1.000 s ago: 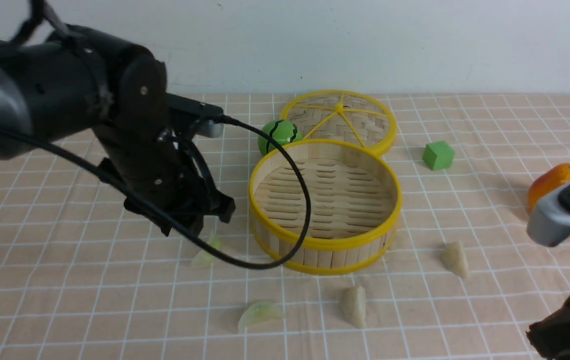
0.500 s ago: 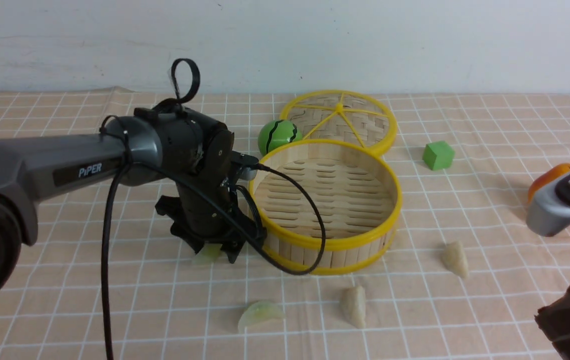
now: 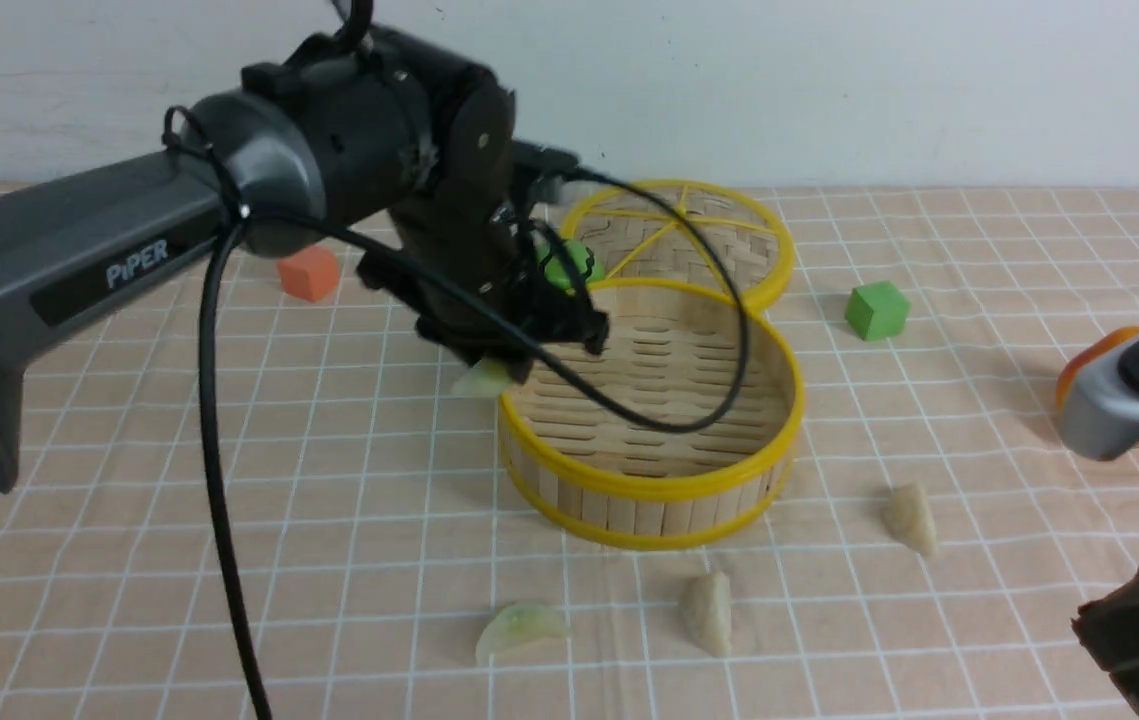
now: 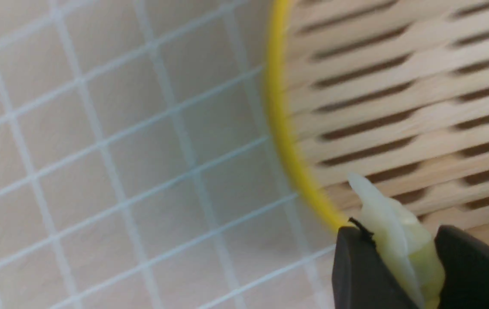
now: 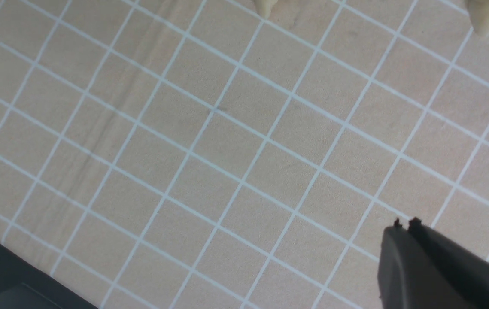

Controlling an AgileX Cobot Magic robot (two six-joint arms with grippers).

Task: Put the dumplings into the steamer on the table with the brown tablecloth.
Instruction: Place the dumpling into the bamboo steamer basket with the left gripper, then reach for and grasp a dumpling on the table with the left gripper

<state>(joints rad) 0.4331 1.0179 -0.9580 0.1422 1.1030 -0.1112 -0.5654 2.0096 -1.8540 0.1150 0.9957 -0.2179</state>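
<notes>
Front view: green dumpling [image 3: 482, 380], lifted off brown tablecloth [image 3: 129, 500], is clamped by left gripper [image 4: 399, 240] beside steamer [image 3: 649, 490]; white wall [image 3: 829, 80] behind.

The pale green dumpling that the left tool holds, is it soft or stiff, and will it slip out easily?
Probably somewhat soft: the pale green dumpling looks pinched between the pads of the left tool. Likely light, since a grip on one end alone carries it near the rim of the steamer. Its glossy, translucent skin may be slippery.
</notes>
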